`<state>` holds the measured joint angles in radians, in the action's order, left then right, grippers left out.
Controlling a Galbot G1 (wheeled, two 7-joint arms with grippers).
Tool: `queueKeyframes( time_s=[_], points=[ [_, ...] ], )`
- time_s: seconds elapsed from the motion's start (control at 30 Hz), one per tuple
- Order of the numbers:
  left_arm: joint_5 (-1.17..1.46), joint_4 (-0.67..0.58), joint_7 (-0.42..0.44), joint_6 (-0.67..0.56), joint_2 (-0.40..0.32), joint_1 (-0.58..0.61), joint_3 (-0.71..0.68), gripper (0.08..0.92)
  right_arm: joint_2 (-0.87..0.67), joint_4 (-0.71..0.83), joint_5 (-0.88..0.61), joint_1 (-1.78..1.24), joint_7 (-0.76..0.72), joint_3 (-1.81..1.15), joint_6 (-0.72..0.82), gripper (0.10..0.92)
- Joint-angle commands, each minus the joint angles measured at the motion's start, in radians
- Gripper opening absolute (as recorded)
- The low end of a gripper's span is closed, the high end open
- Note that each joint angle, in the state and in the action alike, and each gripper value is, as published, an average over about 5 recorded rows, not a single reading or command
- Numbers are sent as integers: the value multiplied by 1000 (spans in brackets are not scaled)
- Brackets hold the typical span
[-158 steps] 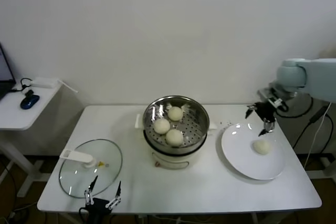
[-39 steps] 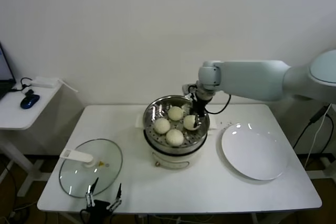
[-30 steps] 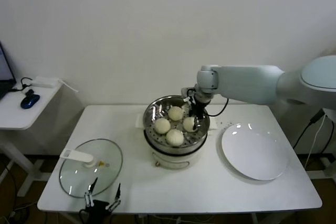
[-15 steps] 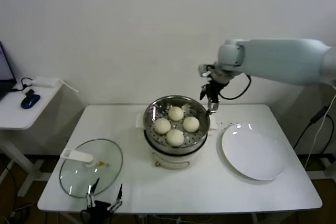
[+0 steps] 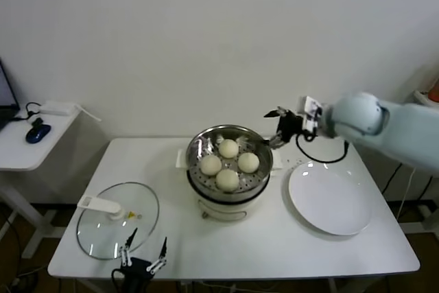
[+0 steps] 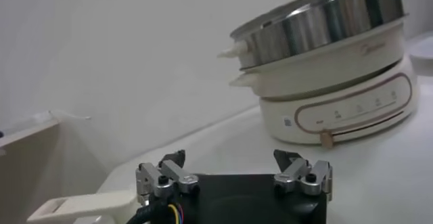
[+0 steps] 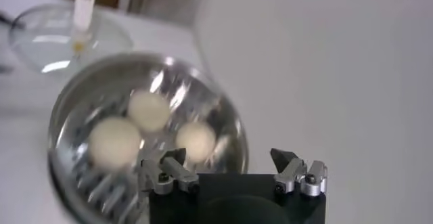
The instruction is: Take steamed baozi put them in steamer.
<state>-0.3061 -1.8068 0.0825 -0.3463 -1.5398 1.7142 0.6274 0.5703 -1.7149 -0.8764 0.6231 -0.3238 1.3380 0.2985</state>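
The steamer point(image 5: 230, 193), a shiny steel pot on a cream base, stands mid-table with several cream-white baozi on its perforated tray, one of them at the back point(image 5: 228, 147) and one on the right point(image 5: 248, 162). My right gripper point(image 5: 272, 129) hangs open and empty just beyond the pot's right rim, above the table. In the right wrist view its open gripper point(image 7: 230, 158) looks down on the steamer point(image 7: 81, 178), where three baozi point(image 7: 149, 110) show. My left gripper point(image 5: 149, 239) rests open at the table's front edge; the left wrist view shows this gripper point(image 6: 233, 161) empty, with the steamer point(image 6: 325, 42) ahead.
A bare white plate point(image 5: 329, 200) lies right of the steamer. A glass lid point(image 5: 116, 221) with a white handle lies at the front left, beside my left gripper. A small side table point(image 5: 27, 145) with a mouse stands off to the left.
My right gripper let go of a baozi inside the steamer, opened, rose and drew back to the right past the pot's rim. The left arm barely shifted.
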Motion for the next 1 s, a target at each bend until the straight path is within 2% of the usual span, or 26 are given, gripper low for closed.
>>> queueKeyframes(
  time_s=[0.03, 0.27, 0.57, 0.73, 1.0],
  points=[
    [-26, -15, 4, 10, -12, 6, -13, 823, -36, -351, 367, -2098, 413, -1895, -233, 823],
    [-38, -12, 3, 15, -25, 4, -17, 823, 335, -322, 509, -2368, 366, -2007, -482, 823],
    [-42, -5, 1, 18, -29, -8, -17, 823, 642, -229, 675, -2487, 354, -1916, -800, 823],
    [-39, -6, -1, 12, -27, 2, -16, 823, 724, -165, 709, -2546, 351, -1850, -924, 823],
    [-32, -12, -10, 3, -20, 21, -15, 823, 753, -89, 710, -2603, 374, -1781, -1055, 823]
  ],
)
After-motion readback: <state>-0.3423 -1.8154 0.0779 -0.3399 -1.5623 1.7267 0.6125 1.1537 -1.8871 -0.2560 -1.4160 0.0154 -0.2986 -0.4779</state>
